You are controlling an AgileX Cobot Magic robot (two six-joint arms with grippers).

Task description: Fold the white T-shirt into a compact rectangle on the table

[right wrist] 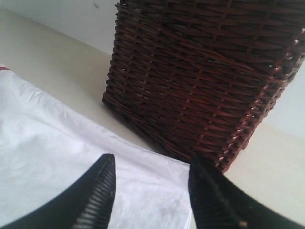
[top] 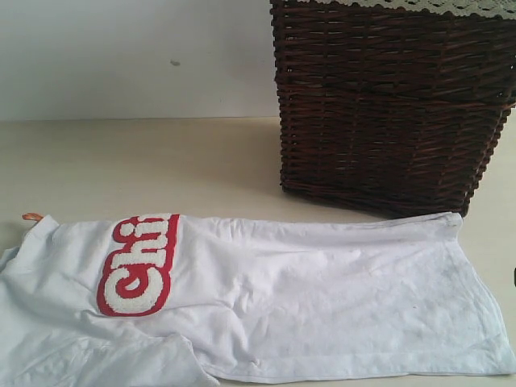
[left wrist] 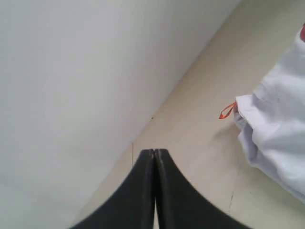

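The T-shirt [top: 306,298] is seen laid out in a long, creased band across the table [top: 145,165], and is cut off by the frame at the lower left. The lettering [top: 139,266], white on red, is turned sideways near the left end and is cut short at the shirt's upper edge. An orange tag [top: 32,216] is spotted at the far left corner. Behind, the basket [top: 387,113] is set just beside the shirt's upper edge, its rim covered by a lace liner [top: 435,6]. A pale wall [top: 121,56] is seen beyond.
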